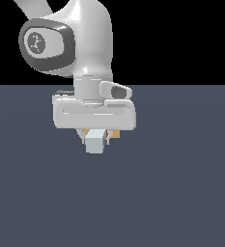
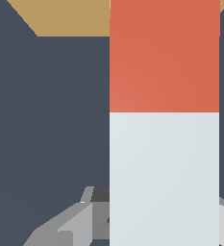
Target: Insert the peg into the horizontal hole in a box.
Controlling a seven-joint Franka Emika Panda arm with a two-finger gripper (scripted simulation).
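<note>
Hand [image 1: 95, 140] grips peg [image 2: 164, 120] at pale end, so your red tip leads toward box [image 2: 70, 19]; hole unseen.

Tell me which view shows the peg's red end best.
The wrist view: the peg fills the frame lengthwise, its red end toward the tan box. The exterior view shows only the pale end face under the gripper; no red is visible there.

Glossy white plastic-looking arm [image 1: 87, 38]; matt, smooth peg [image 2: 164, 144], box [image 2: 70, 17] and floor [image 1: 181, 193]
</note>
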